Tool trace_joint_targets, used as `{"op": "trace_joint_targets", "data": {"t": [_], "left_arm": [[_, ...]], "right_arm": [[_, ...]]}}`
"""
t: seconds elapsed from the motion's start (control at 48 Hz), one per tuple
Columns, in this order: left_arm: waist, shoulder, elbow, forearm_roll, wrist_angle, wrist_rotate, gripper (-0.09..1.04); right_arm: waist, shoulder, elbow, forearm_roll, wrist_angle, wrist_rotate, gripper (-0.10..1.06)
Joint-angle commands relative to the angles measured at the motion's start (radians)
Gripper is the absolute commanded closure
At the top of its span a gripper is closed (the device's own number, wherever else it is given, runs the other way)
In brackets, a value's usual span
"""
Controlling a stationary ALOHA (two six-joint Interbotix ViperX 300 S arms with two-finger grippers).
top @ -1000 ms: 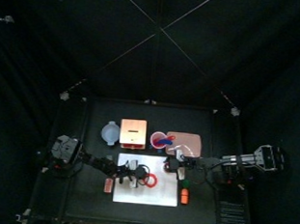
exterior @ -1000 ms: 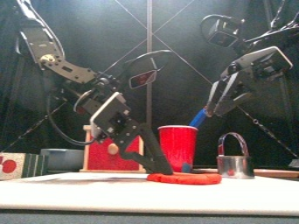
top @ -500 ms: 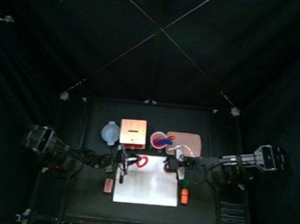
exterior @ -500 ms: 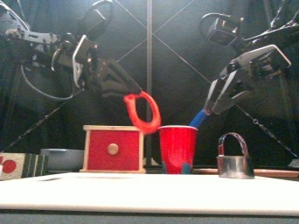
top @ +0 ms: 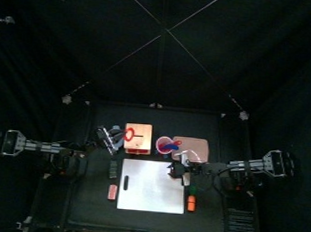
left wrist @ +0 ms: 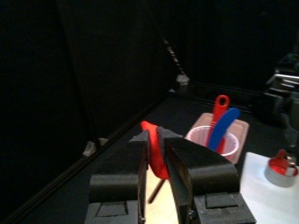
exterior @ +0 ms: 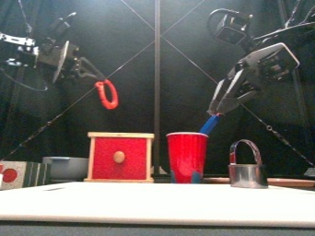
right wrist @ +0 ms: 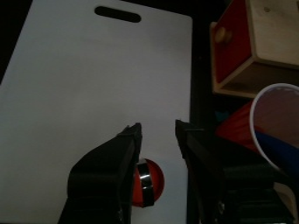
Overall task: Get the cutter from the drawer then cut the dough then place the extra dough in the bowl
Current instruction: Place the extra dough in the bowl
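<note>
On the black table (top: pixel 151 220) the blue-grey bowl (exterior: pixel 64 167) sits below your left pincer (exterior: pixel 91 79), clamped on the red dough ring (exterior: pixel 107 94) high above it: move left, then lower until the ring hangs inside the rim, then part the jaws.

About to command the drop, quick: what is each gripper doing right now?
Left gripper: shut on the red dough ring, held in the air.
Right gripper: open, holding nothing, raised over the cutter.

Overhead, table-level front, two wrist views
</note>
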Motion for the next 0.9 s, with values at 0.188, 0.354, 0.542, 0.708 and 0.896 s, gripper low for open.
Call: {"op": "trace_joint_targets", "data": {"t": [0.188, 0.354, 0.542, 0.708, 0.896], "left_arm": [[0.063, -0.025, 0.089, -0.074, 0.055, 0.003, 0.36], [0.078, 0.034, 0.092, -0.078, 0.175, 0.003, 0.30], [0.101, 0.106, 0.078, -0.086, 0.209, 0.002, 0.13], [0.135, 0.112, 0.061, -0.135, 0.163, 0.003, 0.05], [0.133, 0.117, 0.057, -0.101, 0.163, 0.002, 0.02]], "right_arm": [[-0.008, -0.009, -0.021, 0.006, -0.009, 0.002, 0.21], [-0.008, -0.009, -0.025, 0.006, -0.009, 0.002, 0.21], [-0.011, -0.008, -0.032, 0.006, -0.009, 0.002, 0.21], [-0.006, -0.005, -0.040, 0.011, -0.009, 0.003, 0.21], [-0.003, 0.002, -0.049, 0.049, -0.009, 0.002, 0.21]]}}
